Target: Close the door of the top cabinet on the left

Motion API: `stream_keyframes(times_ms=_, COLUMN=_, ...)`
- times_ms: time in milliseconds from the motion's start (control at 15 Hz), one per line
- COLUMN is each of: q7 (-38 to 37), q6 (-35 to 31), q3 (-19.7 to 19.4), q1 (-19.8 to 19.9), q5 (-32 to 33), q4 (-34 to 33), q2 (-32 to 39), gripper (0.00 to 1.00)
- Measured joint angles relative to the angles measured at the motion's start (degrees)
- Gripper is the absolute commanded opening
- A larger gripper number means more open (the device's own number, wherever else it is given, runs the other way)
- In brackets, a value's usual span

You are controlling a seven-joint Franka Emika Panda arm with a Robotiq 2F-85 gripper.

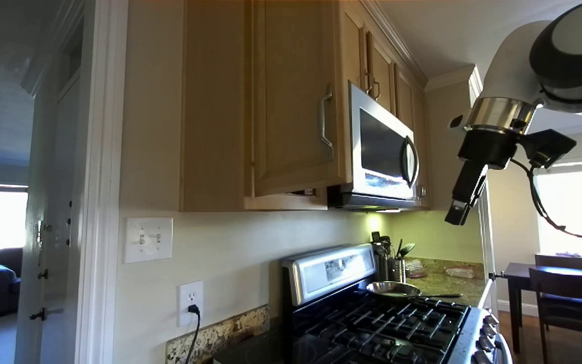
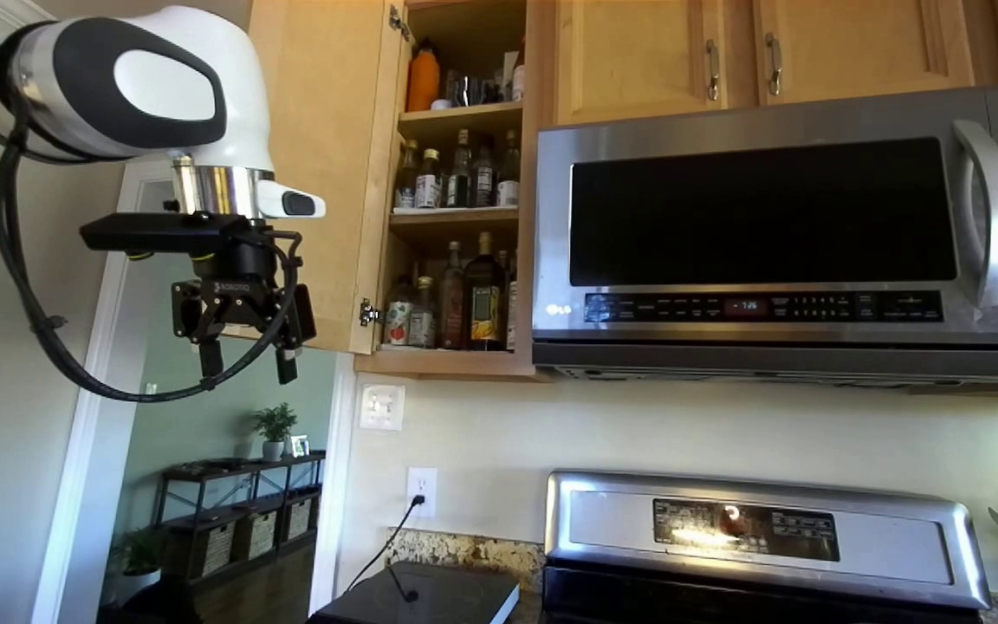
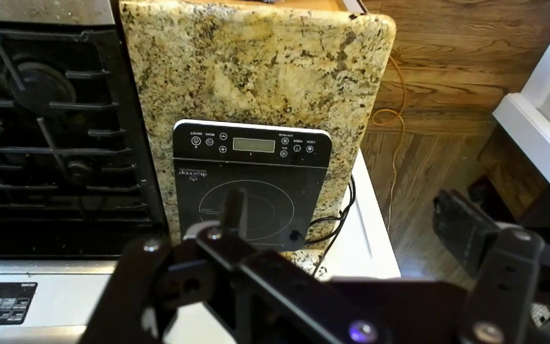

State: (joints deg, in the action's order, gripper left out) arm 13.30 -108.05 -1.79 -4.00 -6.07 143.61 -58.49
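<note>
The door (image 1: 293, 96) of the tall tan cabinet (image 1: 215, 111) stands swung open in both exterior views. Its raised frame, recessed panel and vertical silver bar handle (image 1: 326, 123) show in an exterior view. Its flat inner face (image 2: 330, 113) and hinges show in an exterior view, left of the open cabinet (image 2: 456, 364), where bottles stand on shelves. My gripper (image 2: 249, 362) is open and empty, fingers pointing down. In an exterior view the gripper (image 1: 457, 212) hangs well apart from the door. In the wrist view its spread fingers (image 3: 344, 210) have nothing between them. Door and cabinet are out of the wrist view.
The steel microwave (image 1: 384, 146) is mounted beside the cabinet, with short cabinets (image 2: 638, 61) above it. Below are the gas stove (image 1: 387, 328) and a black induction plate (image 3: 251, 191) on the granite counter (image 3: 256, 67). A doorway (image 2: 230, 381) opens beside the cabinet. A cable loops from my arm.
</note>
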Motion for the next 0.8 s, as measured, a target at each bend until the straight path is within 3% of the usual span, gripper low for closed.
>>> stream_keyframes(times_ms=600, q7=0.0, q6=-0.1, q3=0.2, q1=-0.2, q5=0.0, q4=-0.1, q2=0.4, gripper=1.0)
stream_keyframes(times_ms=800, q7=0.0, q6=-2.3, q3=2.0, q1=-2.1, q5=-0.4, q4=-1.2, q2=0.7, gripper=1.0)
